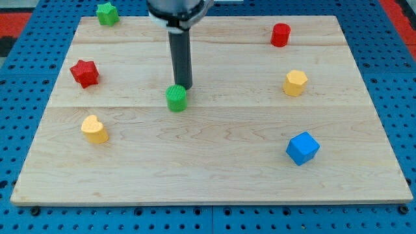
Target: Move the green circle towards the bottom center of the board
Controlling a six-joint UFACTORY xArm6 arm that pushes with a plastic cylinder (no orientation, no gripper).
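Blocks number seven; my tip (184, 88) touches green circle (176, 99).

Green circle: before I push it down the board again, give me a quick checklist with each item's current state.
1. My tip sits just behind the green circle, on its upper right side: ok.
2. Tip actually touching the circle: cannot tell, they look adjacent.
3. Tip centred behind the circle for a straight push down: not ok, it is offset to the view's right.
4. Path from the circle to the bottom centre of the board free of blocks: ok.
5. Yellow heart and blue cube well off to either side of that path: ok.
6. Circle at bottom centre: not ok, it is near mid-board.
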